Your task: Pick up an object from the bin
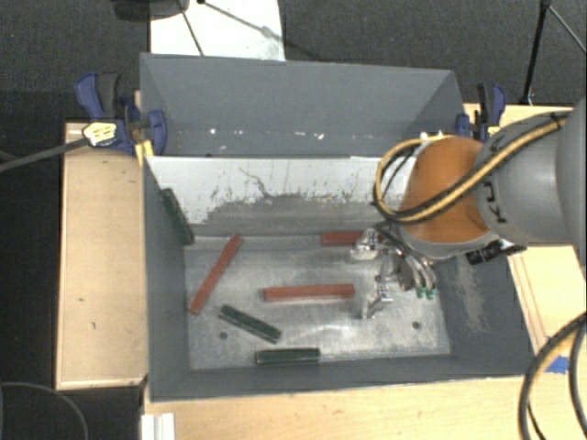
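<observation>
My gripper (374, 275) hangs low over the right part of the bin floor, below the orange cover, and its two metal fingers stand apart, open, with nothing between them. A red-brown bar (307, 292) lies flat in the middle of the bin, its right end just left of the fingers. A shorter red-brown bar (339, 238) rests by the back wall, and its right end meets the upper fingertip (367, 247).
A third red-brown bar (215, 274) lies slanted at the left. Two dark green bars (249, 324) (287, 357) lie near the front, and another dark green bar (176, 216) leans on the left wall. The arm covers the bin's right side.
</observation>
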